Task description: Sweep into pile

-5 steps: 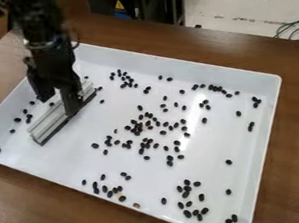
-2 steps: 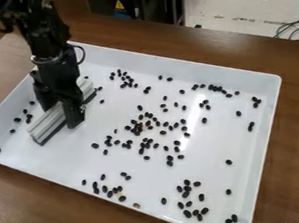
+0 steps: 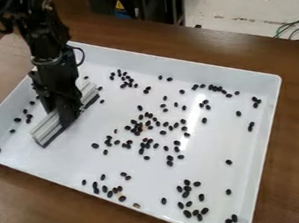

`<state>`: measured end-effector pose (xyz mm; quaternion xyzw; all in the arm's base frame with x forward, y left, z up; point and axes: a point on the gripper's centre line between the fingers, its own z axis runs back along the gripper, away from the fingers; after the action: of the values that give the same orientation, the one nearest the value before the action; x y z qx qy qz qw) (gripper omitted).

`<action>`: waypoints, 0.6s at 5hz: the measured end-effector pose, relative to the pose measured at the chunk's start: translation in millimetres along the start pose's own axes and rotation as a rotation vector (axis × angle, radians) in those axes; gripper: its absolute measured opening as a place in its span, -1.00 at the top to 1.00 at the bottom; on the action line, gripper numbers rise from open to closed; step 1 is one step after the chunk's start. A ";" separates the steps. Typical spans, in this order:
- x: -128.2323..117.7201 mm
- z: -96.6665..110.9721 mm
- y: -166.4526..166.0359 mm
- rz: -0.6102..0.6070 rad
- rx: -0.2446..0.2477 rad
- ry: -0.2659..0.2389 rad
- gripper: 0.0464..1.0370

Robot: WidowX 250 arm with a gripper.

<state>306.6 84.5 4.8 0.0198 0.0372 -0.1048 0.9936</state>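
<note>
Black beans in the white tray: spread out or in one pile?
Spread out: the black beans lie in loose clusters and singles across much of the white tray.

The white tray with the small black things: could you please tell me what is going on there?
A robot arm has its black gripper down at a light ridged bar with a dark lower edge, near the left end of the white tray. The task is to sweep the black, bean-like pieces into a pile. At this moment they lie scattered in loose groups, not yet in one pile.
</note>
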 end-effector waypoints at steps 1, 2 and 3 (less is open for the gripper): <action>-6.9 1.3 -0.2 0.023 -0.002 0.046 0.37; -13.7 12.8 9.5 0.117 0.056 0.093 0.37; -13.8 34.3 25.3 0.237 0.138 0.052 0.37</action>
<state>300.9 110.4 40.9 0.0950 0.0529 0.0116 0.9940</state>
